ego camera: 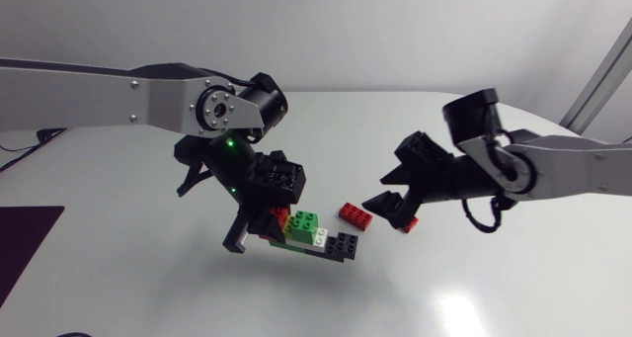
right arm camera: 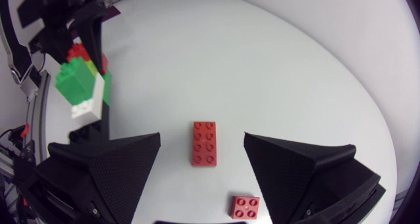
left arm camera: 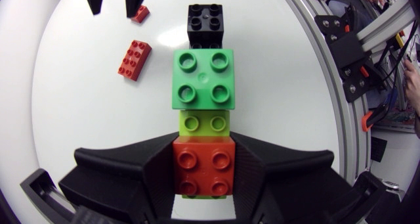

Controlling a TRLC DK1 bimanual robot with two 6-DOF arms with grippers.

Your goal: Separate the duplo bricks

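The right claw (ego camera: 376, 193) covers most of the small red brick (ego camera: 408, 224); the black brick (left arm camera: 205, 17) sits partly hidden under the green brick (left arm camera: 203, 78).

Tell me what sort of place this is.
Probably a robotics lab bench: two robot arms over a plain white table, the left gripper shut on a stack of toy bricks, the right gripper open above a long red brick.

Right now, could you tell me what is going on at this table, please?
The left gripper is shut on the red end of a stack of duplo bricks; lime, green, white and black bricks stick out ahead. The right gripper hangs open over a long red brick, a small red brick beside it, both loose on the table.
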